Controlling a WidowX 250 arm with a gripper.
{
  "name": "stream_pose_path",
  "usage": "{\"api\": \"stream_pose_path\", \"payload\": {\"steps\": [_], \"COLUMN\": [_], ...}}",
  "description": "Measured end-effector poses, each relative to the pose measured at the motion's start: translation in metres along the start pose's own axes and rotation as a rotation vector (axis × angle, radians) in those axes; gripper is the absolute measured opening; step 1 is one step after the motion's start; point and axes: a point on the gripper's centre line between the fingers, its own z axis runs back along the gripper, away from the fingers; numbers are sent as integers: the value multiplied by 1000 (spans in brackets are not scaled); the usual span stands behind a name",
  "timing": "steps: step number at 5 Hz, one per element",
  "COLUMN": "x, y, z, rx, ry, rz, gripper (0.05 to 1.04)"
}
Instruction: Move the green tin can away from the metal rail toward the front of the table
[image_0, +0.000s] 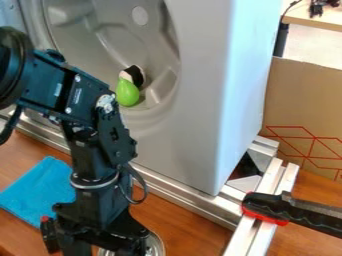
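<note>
One black claw (100, 240), low over the wooden table (184, 237); whether open or closed, I cannot tell. Just beside it, one round metal object (157, 246). Leftward in view, one blue cloth (39, 192). Behind, one green toy (127, 93) in a grey moulded hollow (100, 47).

Black all over on the arm (80, 95) at left and the gripper (93, 246) at lower left, with a small red spot. Plain grey on the moulded unit (197, 95), paler and bluish down its right side. Bright green on the rounded toy (127, 93) left of centre, black and whitish on the small thing (134, 75) just above. Flat blue on the cloth (41, 192); reddish brown on the table (184, 222); red crossing lines over brown on the cardboard (297, 100) at right.
</note>
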Motion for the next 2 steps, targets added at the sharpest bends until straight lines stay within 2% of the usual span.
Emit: {"api": "stream_pose_path", "payload": {"steps": [1,2], "x": [10,24], "y": [10,19], "z": [12,31], "rx": [-19,-38], "ry": [-17,-57], "rz": [24,22], "gripper": [1000,1000]}}
